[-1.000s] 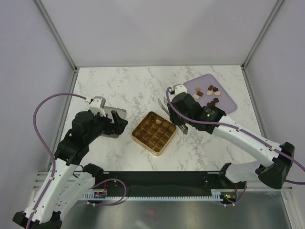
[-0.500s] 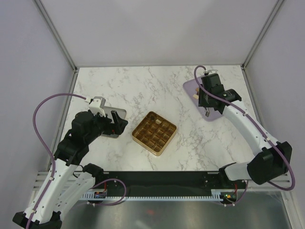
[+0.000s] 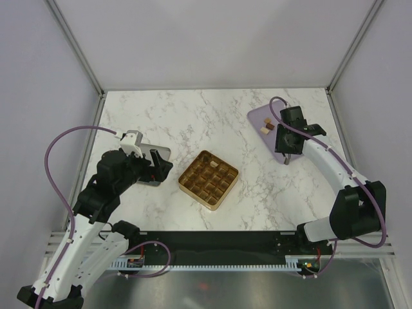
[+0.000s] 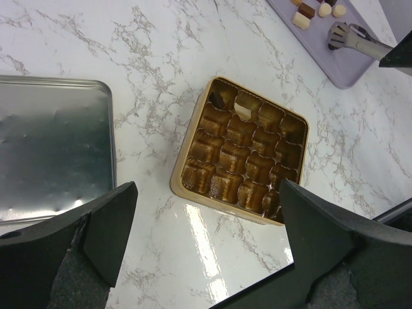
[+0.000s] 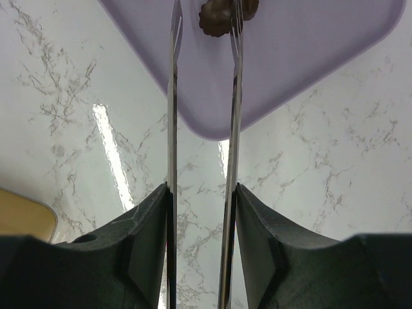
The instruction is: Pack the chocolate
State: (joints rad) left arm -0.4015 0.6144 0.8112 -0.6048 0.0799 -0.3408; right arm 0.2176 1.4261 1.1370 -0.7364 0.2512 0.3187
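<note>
"Two pieces of chocolate (image 4: 244, 106) lie in the gold grid tray (image 4: 183, 161), a dark one in a corner cell and a cream one in the cell beside it," says Ana. "Where are the others?"

"On the purple board (image 5: 309, 58) at the far right of the desk (image 3: 167, 116), well apart from the tray," Ben answers. "Cream and dark brown pieces lie near its left edge."

"And the right fingers (image 5: 141, 238)?"

"Closed on a pair of metal tongs (image 4: 357, 40) over a rounded corner of the board. The two blades stand apart; one blade crosses a dark brown piece (image 5: 215, 18), the other stands clear of it. Whether any blade touches it, I cannot tell."

"The left fingers (image 4: 106, 225)?"

"Spread wide, holding nothing, above the desk by a silver metal lid (image 4: 55, 154) that lies left of the tray, not touching it."
</note>
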